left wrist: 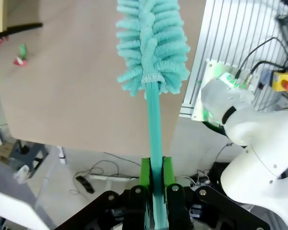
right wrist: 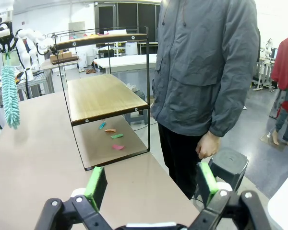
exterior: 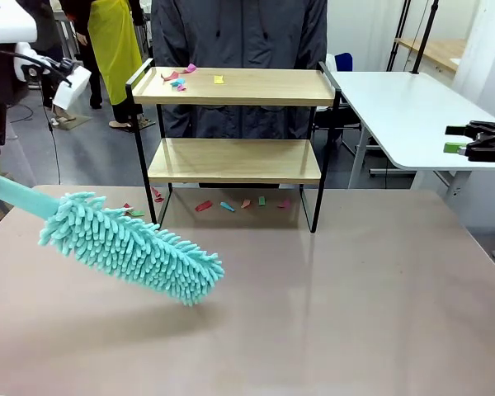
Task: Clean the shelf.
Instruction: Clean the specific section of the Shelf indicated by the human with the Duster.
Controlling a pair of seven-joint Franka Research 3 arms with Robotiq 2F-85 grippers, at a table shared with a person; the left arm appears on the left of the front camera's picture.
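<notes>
Clamping the thin handle of a fluffy teal microfibre duster (exterior: pixel 132 247), my left gripper (left wrist: pixel 153 167) sits at the left edge in the front view. My right gripper (right wrist: pixel 151 184) gapes empty. The two-tier light wooden shelf with black metal frame (exterior: pixel 247 87) stands upper centre, apart from both, coloured paper scraps (exterior: pixel 179 79) on top.

- Duster handle (exterior: pixel 16 196): cut by the front view's left edge.
- Coloured scraps (exterior: pixel 180 78) on the shelf (exterior: pixel 235 87): too small to identify.
- Right gripper (exterior: pixel 458 139): wrist cut by the right edge.
</notes>
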